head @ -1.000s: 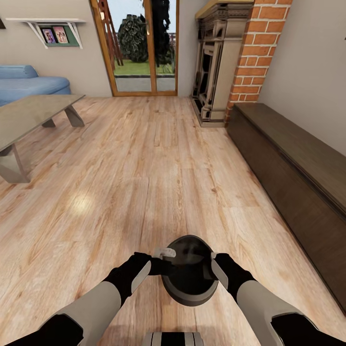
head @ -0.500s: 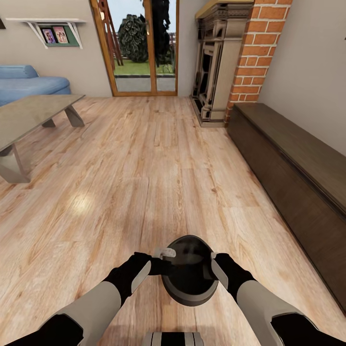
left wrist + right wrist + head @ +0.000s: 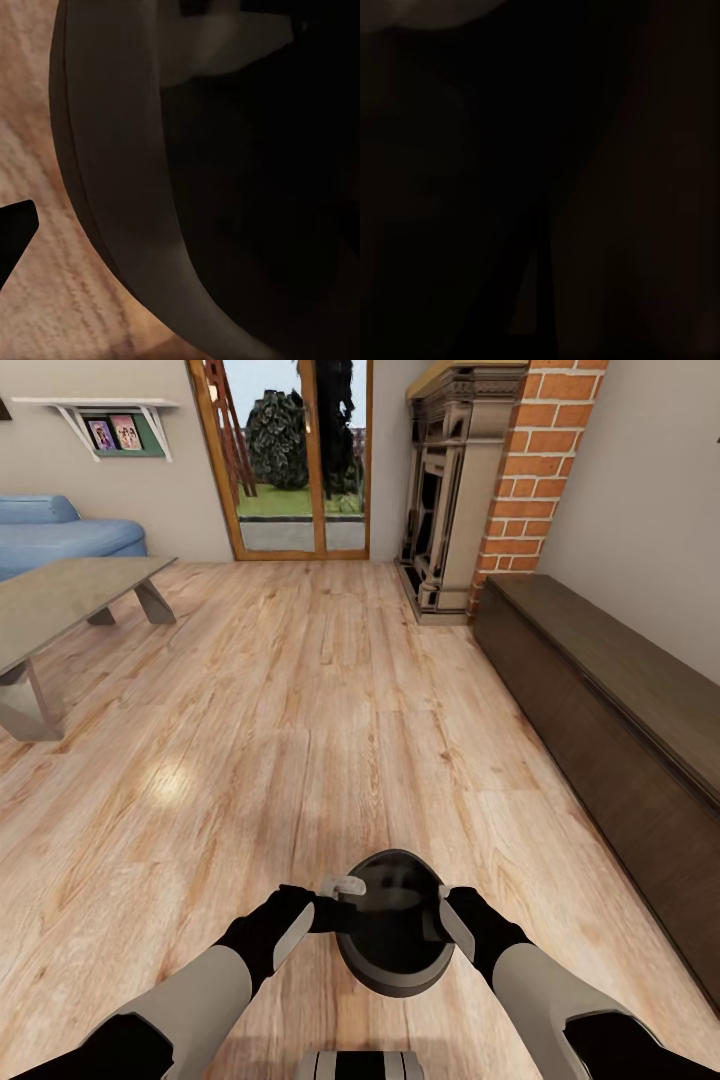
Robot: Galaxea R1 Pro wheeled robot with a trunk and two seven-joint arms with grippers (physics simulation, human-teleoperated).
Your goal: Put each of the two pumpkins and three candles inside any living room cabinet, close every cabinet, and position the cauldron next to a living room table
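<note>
**Both grippers clamp the cauldron mid-room, table off to the left**

Grippers sit on opposite sides of the small round black cauldron (image 3: 392, 925), the left gripper (image 3: 335, 900) against its left rim and the right gripper (image 3: 447, 920) against its right. How wide each pair of jaws stands I cannot tell — the pot hides the fingertips, and the right wrist view is almost wholly dark.

Largest first: the light wood-plank floor (image 3: 300, 730) runs to the glass doors. Along the robot's right stands the long, low dark-brown wooden cabinet (image 3: 620, 710), its front flush as far as can be seen. At far left is the low rectangular coffee table with a greyish top (image 3: 60, 600), well apart from the pot, with the blue sofa (image 3: 60, 535) behind it. The cauldron hangs in front of the trunk, between the arms; in the left wrist view its grey rim (image 3: 142, 225) curves past bare planks.

The step in hand looks like carrying the pot to the table. To do it well, keep both arms pressing evenly so the round sides cannot slip out, hold the mouth level, and turn the base left — then set the pot on the floor just beside a table leg before letting go.
</note>
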